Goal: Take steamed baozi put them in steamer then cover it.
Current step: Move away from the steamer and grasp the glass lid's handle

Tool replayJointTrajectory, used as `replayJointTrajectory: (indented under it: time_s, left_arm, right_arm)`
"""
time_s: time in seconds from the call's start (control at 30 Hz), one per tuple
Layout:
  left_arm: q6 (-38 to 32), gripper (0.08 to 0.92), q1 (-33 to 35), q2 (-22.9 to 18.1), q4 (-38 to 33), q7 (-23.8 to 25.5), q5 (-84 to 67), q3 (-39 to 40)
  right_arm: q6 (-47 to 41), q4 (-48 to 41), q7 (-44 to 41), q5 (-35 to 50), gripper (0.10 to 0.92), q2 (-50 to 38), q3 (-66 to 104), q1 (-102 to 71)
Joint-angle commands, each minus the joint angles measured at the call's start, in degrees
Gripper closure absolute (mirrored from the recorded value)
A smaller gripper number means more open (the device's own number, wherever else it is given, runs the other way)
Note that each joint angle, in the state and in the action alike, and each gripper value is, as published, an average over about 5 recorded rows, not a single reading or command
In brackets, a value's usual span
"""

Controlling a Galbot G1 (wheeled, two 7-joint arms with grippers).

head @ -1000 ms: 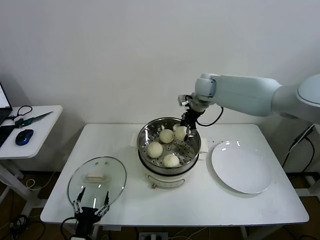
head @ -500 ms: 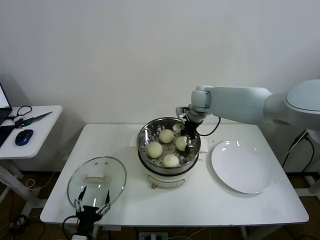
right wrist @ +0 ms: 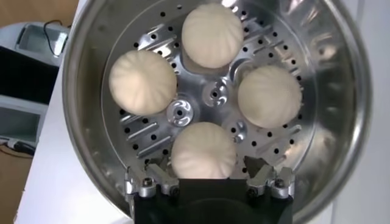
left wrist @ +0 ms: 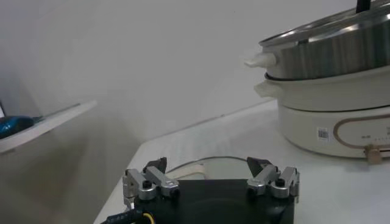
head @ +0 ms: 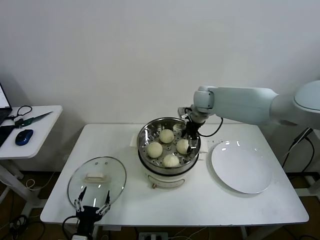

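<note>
Several cream-white baozi lie on the perforated floor of the steel steamer (head: 144, 136), among them a back one (head: 166, 135) and a front one (head: 171, 160). My right gripper (head: 190, 134) hangs open just inside the steamer's right rim, over the right-hand baozi (head: 183, 146). In the right wrist view that baozi (right wrist: 203, 150) rests on the steamer's floor (right wrist: 180, 114) between the spread fingers of the right gripper (right wrist: 204, 167), with a small gap on each side. My left gripper (head: 91, 202) is parked open at the table's front left edge.
The glass lid (head: 97, 177) with its white handle lies flat on the table just beyond the left gripper (left wrist: 208, 164). An empty white plate (head: 242, 167) sits right of the steamer (left wrist: 329, 55). A side table with a mouse (head: 24, 136) stands far left.
My right gripper came down into the steamer with a baozi, then opened. That baozi now lies on the basket floor. The left arm has not moved.
</note>
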Motion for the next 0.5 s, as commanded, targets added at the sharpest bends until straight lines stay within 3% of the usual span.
replayJointTrajectory:
  time_s: [0.03, 0.17, 0.5]
  left_arm:
    - [0.0, 0.177, -0.2, 0.2, 0.3, 0.0, 0.1, 0.0]
    - [0.0, 0.177, -0.4, 0.5, 0.5, 0.0, 0.2, -0.3]
    - [0.0, 0.177, -1.6, 0.0, 0.4, 0.0, 2.2, -1.5]
  right_arm:
    - [2.2, 0.8, -0.1, 1.6, 0.202, -6.4, 4.6, 1.6]
    - [8.1, 1.2, 5.9, 5.5, 0.203, -10.9, 7.9, 2.0]
    - [23.3, 8.9, 34.3, 10.0, 0.203, -26.8, 22.3, -10.4]
